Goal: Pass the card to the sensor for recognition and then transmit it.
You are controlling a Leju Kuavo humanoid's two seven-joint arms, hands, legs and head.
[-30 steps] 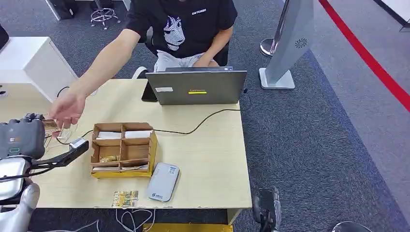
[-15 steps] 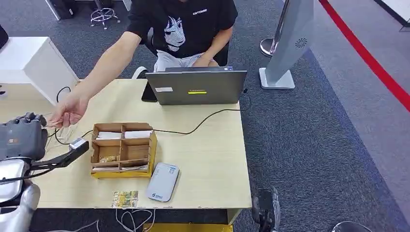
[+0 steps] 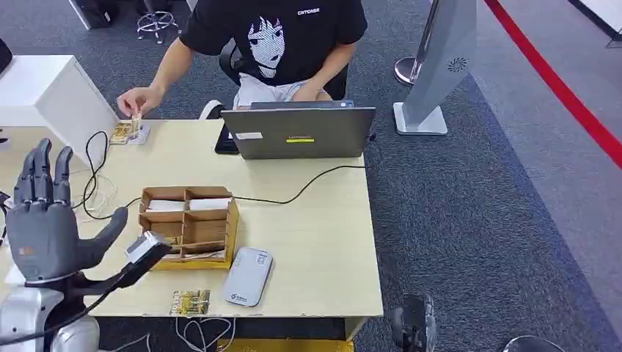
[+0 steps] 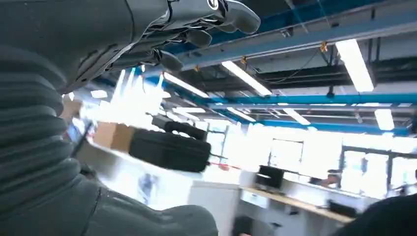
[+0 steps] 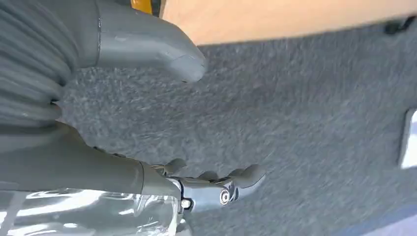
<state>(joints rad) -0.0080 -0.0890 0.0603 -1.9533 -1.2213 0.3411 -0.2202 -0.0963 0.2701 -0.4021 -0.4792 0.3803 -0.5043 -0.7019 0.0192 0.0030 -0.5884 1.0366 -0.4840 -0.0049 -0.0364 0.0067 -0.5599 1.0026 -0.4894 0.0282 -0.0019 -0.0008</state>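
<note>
Left hand [image 3: 45, 220] spread, empty

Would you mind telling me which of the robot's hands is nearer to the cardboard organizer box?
Left. The left hand is raised just beside the cardboard organizer box; the right hand hangs below the table's near right corner, farther away.

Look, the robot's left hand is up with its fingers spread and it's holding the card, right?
Not quite. The left hand is up with its fingers spread, but it holds nothing. The head view shows the card at the table's far corner, under the person's hand.
</note>
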